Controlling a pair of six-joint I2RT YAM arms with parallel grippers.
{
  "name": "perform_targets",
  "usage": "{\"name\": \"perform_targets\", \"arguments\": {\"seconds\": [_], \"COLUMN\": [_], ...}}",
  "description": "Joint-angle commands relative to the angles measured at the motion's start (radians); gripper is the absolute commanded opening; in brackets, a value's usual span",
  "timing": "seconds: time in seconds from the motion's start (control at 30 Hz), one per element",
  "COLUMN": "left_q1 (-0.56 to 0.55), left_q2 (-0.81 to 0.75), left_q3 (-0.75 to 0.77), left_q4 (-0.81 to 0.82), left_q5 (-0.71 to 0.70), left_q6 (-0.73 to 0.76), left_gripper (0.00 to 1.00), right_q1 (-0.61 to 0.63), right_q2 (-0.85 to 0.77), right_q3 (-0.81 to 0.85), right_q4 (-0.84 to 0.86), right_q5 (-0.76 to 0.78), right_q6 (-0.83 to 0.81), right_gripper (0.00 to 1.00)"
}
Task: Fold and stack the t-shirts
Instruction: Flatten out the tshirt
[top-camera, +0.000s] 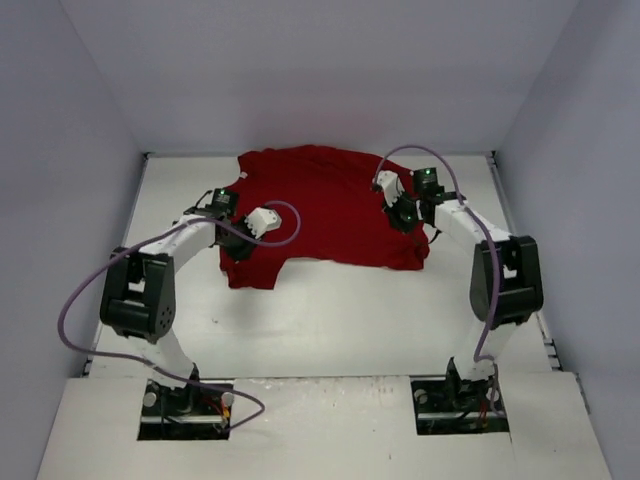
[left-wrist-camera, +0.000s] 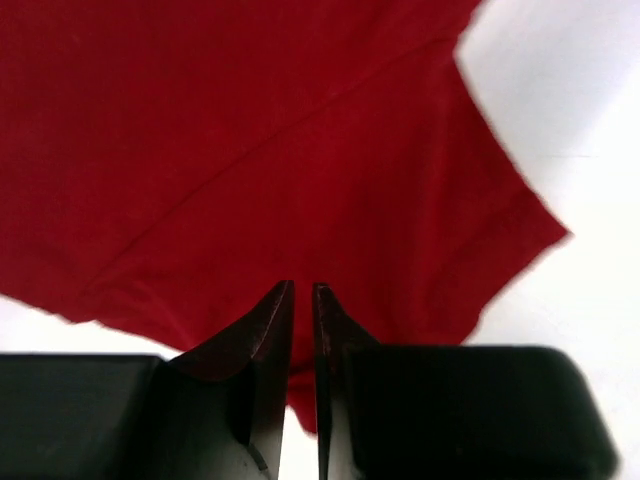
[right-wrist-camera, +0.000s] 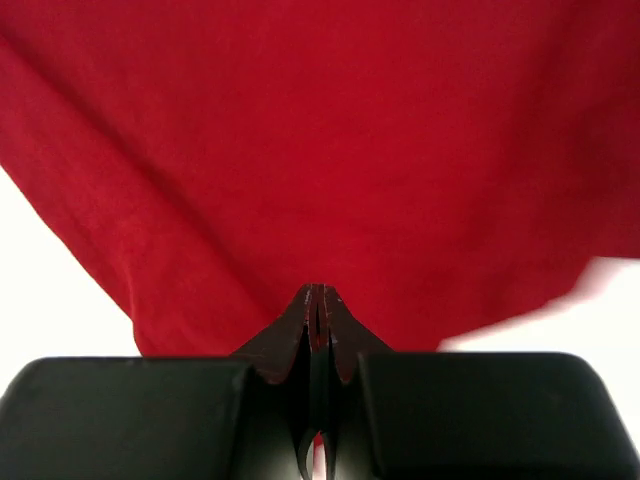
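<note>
A dark red t-shirt (top-camera: 320, 205) lies spread and wrinkled on the white table (top-camera: 330, 320), toward the back. My left gripper (top-camera: 243, 243) is at the shirt's left edge by a sleeve. In the left wrist view its jaws (left-wrist-camera: 302, 288) stand a thin slit apart, with a tongue of the shirt (left-wrist-camera: 300, 150) visible beyond them. My right gripper (top-camera: 403, 215) sits on the shirt's right side. In the right wrist view it (right-wrist-camera: 318, 290) is pressed shut at the cloth's (right-wrist-camera: 330, 130) near edge, with a sliver of red between the fingers.
Grey walls enclose the table on the left, back and right. Purple cables loop from both arms, one over the shirt near the left wrist (top-camera: 285, 225). Both arm bases (top-camera: 185, 405) sit at the near edge.
</note>
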Motion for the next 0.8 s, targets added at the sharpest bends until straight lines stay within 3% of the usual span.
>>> {"name": "perform_targets", "arguments": {"seconds": [0.0,0.17,0.47,0.77], "left_q1": [0.0,-0.013,-0.062,-0.094], "left_q2": [0.035,0.052,-0.04,-0.159], "left_q3": [0.07,0.043,-0.149,-0.281], "left_q4": [0.065,0.03,-0.056,-0.107], "left_q5": [-0.096,-0.152,-0.14,-0.113], "left_q6": [-0.091,-0.037,0.144,0.163], "left_gripper": [0.08,0.05,0.02,0.0], "right_q1": [0.017,0.039,0.058,0.058], "right_q2": [0.086,0.116,0.064,-0.034], "right_q3": [0.006,-0.022,-0.117,-0.199], "right_q4": [0.042,0.038,-0.026,-0.142], "right_q5": [0.077,0.155,0.224,0.221], "right_q6": [0.083,0.057,-0.076,-0.129], "right_gripper": [0.0,0.0,0.0,0.0]}}
